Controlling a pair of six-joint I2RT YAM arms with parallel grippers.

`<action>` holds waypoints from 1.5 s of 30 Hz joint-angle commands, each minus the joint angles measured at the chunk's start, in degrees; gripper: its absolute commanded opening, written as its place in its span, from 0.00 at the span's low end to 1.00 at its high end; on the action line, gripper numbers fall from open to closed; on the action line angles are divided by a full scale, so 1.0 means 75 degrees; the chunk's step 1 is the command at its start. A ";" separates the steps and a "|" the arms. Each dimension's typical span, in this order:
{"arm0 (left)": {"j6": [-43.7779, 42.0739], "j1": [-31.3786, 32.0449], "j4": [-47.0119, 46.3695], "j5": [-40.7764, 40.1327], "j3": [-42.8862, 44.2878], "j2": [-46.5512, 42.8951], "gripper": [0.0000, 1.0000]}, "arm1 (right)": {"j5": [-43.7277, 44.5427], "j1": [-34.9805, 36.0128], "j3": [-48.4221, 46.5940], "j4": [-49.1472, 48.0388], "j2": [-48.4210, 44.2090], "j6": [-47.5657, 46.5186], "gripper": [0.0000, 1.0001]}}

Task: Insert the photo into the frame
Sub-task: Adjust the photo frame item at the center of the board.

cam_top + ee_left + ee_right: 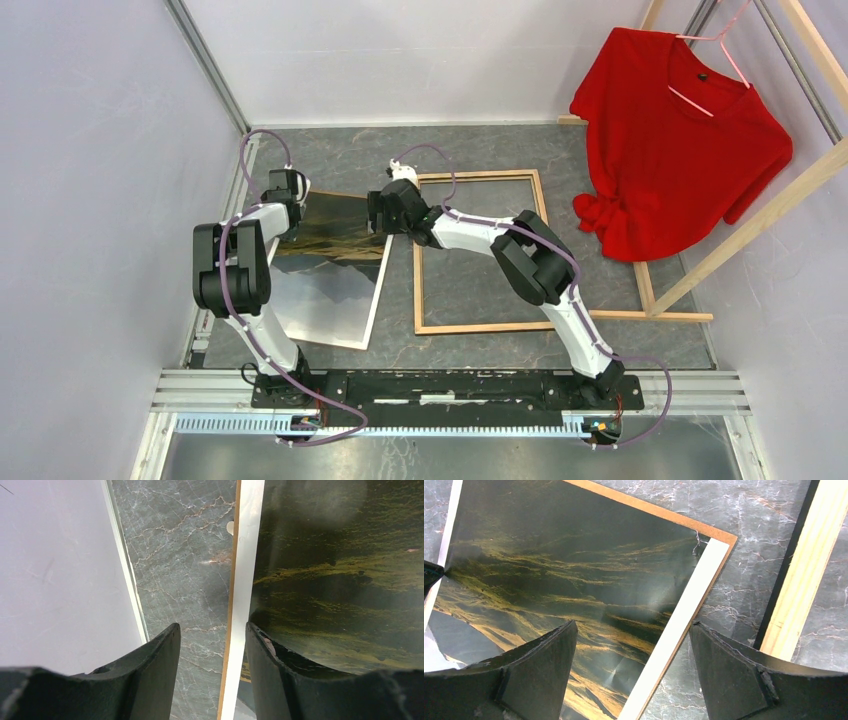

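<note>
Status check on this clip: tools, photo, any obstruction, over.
Left tool open, straddling photo's border. Right tool open above its other edge. Photo flat on brown board, beside frame, not in it. Nothing between them.

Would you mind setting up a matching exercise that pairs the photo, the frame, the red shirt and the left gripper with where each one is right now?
Things:
1. photo
2. frame
3. red shirt
4. left gripper

Places or states:
A. hanging up at the far right
B. lying pale wood side up, right of the photo
C. open, astride the photo's edge
D. lying on a brown board

Pairs: 1-D, 2-B, 3-A, 4-C.
</note>
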State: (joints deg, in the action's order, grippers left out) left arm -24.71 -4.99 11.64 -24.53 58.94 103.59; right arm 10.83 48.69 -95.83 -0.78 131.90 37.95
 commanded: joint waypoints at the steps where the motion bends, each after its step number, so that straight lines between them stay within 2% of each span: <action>1: 0.0137 0.0020 0.0207 0.0435 -0.0322 0.0464 0.58 | -0.0260 0.0207 0.0061 -0.0768 -0.0507 -0.0241 0.89; 18: 0.0073 0.0062 0.0221 0.0459 -0.0370 0.0482 0.58 | 0.0158 0.0519 -0.0302 -0.0174 -0.0470 -0.0911 0.88; 32: 0.0023 0.0068 0.0225 0.0494 -0.0405 0.0470 0.58 | -0.1319 0.0280 0.0269 -0.1199 -0.0278 -0.0223 0.86; 45: 0.0030 0.0033 0.0748 0.0714 0.0128 0.0154 0.58 | -0.0394 -0.0396 0.1175 -0.1004 -0.1196 -0.0265 0.88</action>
State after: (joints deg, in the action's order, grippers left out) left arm -24.80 -4.80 11.00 -25.63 59.09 103.96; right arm 5.06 47.66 -87.57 -8.12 126.91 35.18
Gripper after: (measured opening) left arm 0.578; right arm 0.876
